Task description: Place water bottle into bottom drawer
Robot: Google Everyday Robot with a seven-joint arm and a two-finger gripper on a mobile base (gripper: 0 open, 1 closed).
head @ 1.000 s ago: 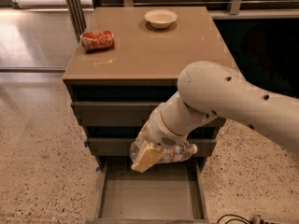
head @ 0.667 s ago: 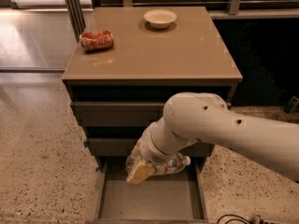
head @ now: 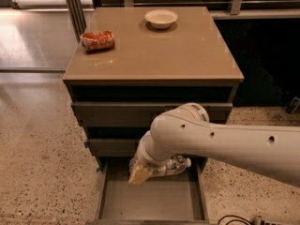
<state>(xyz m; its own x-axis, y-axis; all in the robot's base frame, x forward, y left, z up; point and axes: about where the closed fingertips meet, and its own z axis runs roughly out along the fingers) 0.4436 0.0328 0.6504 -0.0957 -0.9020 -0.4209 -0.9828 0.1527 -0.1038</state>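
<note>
Single camera, looking down at the front of the cabinet. Worktop [head: 154,55] is tan. A crushed red-orange can [head: 97,41] lies on its side near the left edge, toward the far-left corner. A pale bowl [head: 161,18] sits upright near the far edge, a little right of its middle, well apart from the can. Below the front edge are the top drawer [head: 117,112] and middle drawer [head: 110,146], both pushed in. The bottom drawer [head: 154,200] is pulled out toward the camera, showing its plain grey inside. The white arm [head: 225,142] enters from the right side of the view and crosses in front of the cabinet face, below the front-right corner of the worktop. The gripper [head: 143,171] sits at the rear left of the open bottom drawer, just under the middle drawer front. One yellowish finger pad [head: 137,176] shows at the bottle's left end; the other is hidden. The gripper is pinched onto the water bottle [head: 172,165]. The bottle lies roughly horizontal, white cap pointing right, over the back of the bottom drawer and inside its outline. Cannot tell whether the bottle touches the drawer floor. A dark cable [head: 232,219] lies on the speckled floor at the lower right.
</note>
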